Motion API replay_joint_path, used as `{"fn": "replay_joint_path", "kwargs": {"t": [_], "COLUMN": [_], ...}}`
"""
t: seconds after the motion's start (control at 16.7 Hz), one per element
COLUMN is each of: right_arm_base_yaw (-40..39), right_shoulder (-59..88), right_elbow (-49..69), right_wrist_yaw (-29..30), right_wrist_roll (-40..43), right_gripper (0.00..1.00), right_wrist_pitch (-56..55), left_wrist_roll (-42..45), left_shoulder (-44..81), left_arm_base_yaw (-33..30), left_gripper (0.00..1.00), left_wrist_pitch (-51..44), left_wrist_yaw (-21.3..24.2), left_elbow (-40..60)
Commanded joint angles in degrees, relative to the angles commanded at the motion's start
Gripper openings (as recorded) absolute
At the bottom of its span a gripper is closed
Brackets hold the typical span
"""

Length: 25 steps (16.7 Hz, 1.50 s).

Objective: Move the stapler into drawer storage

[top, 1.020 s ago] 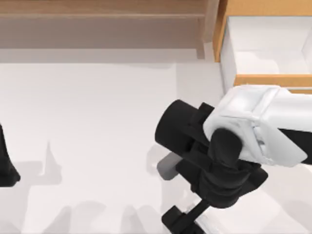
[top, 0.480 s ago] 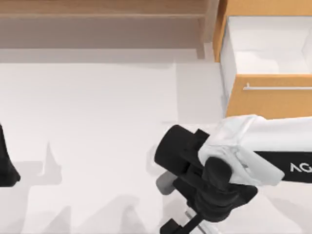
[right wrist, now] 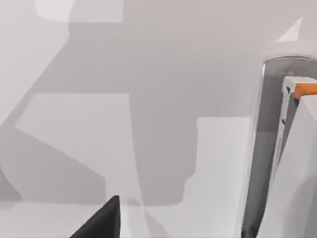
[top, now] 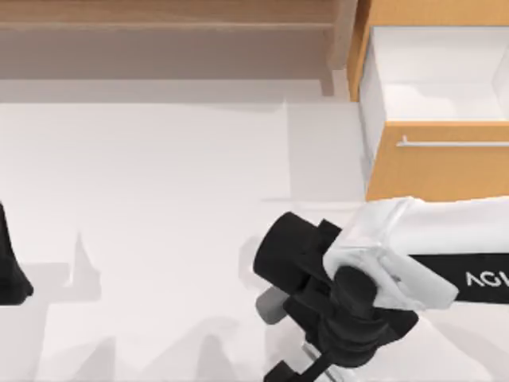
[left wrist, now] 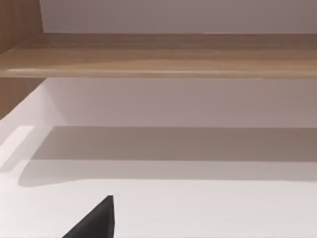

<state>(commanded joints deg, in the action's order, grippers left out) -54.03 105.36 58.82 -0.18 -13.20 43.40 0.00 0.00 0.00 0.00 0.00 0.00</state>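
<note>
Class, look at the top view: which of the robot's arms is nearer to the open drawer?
The right arm. It lies just below the drawer front, on the table's right side. The left arm sits parked at the far left edge, across the table from the drawer.

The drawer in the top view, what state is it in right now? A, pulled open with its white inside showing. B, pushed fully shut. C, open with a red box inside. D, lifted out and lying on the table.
A: the drawer at the table's right stands pulled out, its white inside visible behind the orange-tan front and its silver bar handle.
</note>
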Motion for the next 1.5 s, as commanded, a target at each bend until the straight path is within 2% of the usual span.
{"fn": "replay_joint_path", "kwargs": {"t": [0.66, 1.26, 1.5], "right_arm_base_yaw": [0.0, 0.0, 0.0], "right_shoulder": [0.0, -0.2, -2.1], "right_elbow": [0.0, 0.2, 2.3], "right_wrist_yaw": [0.0, 0.0, 0.0], "right_wrist_roll": [0.0, 0.0, 0.0], "right_gripper": [0.02, 0.00, 0.00], "right_wrist_pitch": [0.0, 0.2, 4.7], "left_wrist_roll": [0.0, 0.0, 0.0], "left_shoulder": [0.0, 0.0, 0.0], "left_arm_base_yaw": [0.0, 0.0, 0.0], "left_gripper": [1.00, 1.00, 1.00], "left_wrist_pitch": [0.0, 0.0, 0.0], "left_wrist_yaw": [0.0, 0.0, 0.0], "left_elbow": [0.0, 0.0, 0.0]}}
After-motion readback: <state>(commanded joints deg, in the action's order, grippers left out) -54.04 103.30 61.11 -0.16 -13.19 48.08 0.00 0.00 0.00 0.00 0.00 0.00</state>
